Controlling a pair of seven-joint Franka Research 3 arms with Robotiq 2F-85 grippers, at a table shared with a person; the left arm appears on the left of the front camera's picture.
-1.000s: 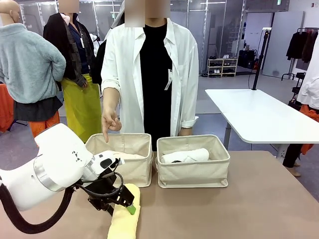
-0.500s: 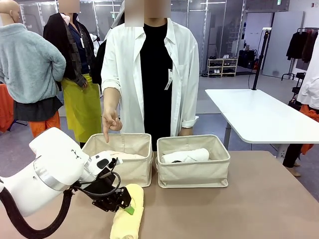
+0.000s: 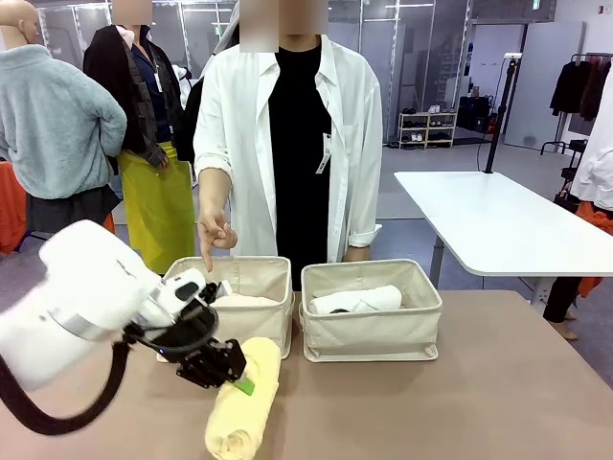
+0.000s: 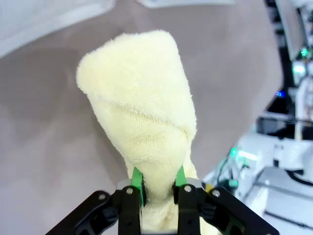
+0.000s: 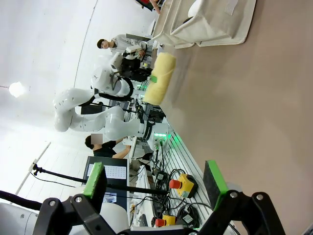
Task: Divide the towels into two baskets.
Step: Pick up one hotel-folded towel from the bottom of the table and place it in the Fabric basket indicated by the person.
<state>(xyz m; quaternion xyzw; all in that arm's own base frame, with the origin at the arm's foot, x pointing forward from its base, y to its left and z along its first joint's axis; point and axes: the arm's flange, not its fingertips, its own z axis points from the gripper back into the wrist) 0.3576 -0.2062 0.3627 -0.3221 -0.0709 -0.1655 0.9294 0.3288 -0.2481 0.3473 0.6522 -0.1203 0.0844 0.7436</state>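
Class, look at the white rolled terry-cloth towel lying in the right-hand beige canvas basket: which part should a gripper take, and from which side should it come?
Probably the middle of the white rolled towel, from straight above. The roll lies lengthwise along the beige canvas basket, whose upright walls block any sideways approach. Fingers set across the roll's narrow width would close on the soft cloth and likely keep it balanced.

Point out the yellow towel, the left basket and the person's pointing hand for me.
yellow towel [image 3: 247,402], front view, middle of the roll.
left basket [image 3: 257,331], front view, front wall.
hand [image 3: 215,234], front view, back of the hand above the basket.
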